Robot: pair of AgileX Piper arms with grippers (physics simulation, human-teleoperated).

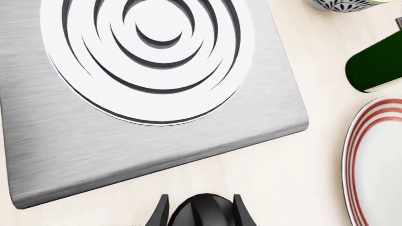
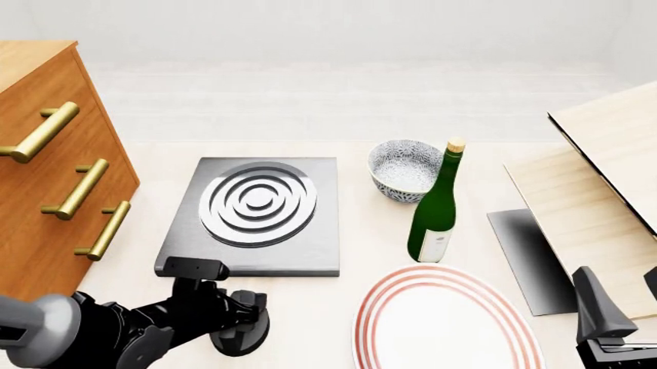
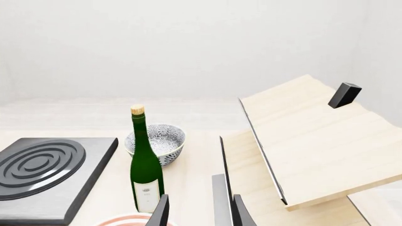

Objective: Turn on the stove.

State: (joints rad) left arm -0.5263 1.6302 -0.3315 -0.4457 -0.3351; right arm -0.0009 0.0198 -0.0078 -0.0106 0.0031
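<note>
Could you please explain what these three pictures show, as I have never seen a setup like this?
These are simulator renders of two robot arms at a table. The front view looks down from above and behind. The other two come from cameras on each arm's wrist. On the table lie a stove, a patterned bowl, a green bottle and a red-ringed plate. The left end effector has its fingers either side of the black knob. The right end effector is open and holds nothing.

Glossy black arms, grey joint, tapered black fingers (image 2: 593, 304).
</note>
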